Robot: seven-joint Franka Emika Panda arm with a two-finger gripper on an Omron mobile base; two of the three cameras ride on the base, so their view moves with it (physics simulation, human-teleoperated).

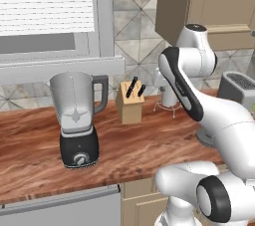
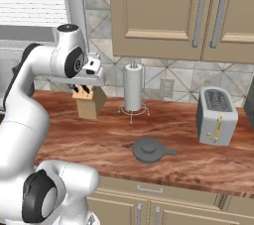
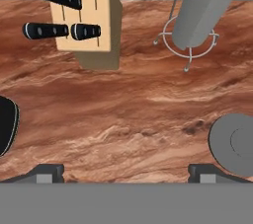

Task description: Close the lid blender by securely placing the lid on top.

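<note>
White arm (image 1: 209, 115) fills the foreground, rising over the wooden counter (image 1: 149, 150). On the counter's left stands the blender (image 1: 77, 118), its clear jar uncovered and with nothing inside but the blade at the bottom. A knife block (image 1: 130, 101) holding three dark-handled knives sits beside a paper-towel holder (image 2: 133, 89), with a toaster (image 2: 216, 115) further right. Near the front edge lies the lid (image 2: 150, 150), flat, well apart from the blender. High above the counter, the gripper (image 3: 126, 172) has its jaws spread wide, holding nothing.
</note>
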